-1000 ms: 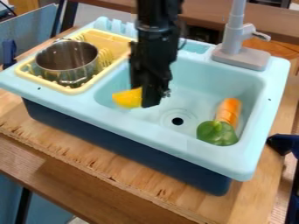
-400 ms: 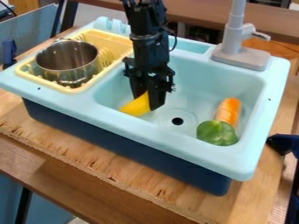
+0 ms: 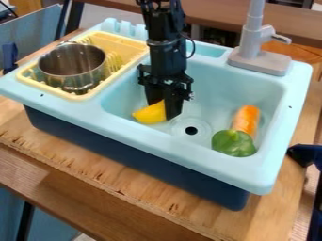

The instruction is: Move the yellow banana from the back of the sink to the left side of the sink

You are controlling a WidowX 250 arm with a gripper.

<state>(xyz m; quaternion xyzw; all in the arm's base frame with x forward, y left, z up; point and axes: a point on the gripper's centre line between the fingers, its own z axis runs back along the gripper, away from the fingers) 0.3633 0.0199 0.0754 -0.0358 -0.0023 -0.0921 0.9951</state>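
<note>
The black gripper [image 3: 163, 108] hangs down into the left part of the light blue sink [image 3: 277, 94], shut on a yellow object [image 3: 149, 113]. One end of this object sticks out to the left of the fingers, and the rest is hidden between and behind them. It is low in the basin, left of the drain; whether it touches the bottom I cannot tell. At the basin's right side lie an orange carrot [image 3: 246, 119] and, touching its near end, a green pepper [image 3: 233, 143].
A metal pot [image 3: 73, 67] stands in the yellow dish rack [image 3: 125, 44] on the left of the sink unit. The grey faucet [image 3: 259, 59] rises at the back right edge. The basin's walls surround the gripper.
Since the first frame the gripper has come lower and a little to the right, and the yellow object has shifted right and slightly down with it. Carrot, pepper and pot have stayed put.
</note>
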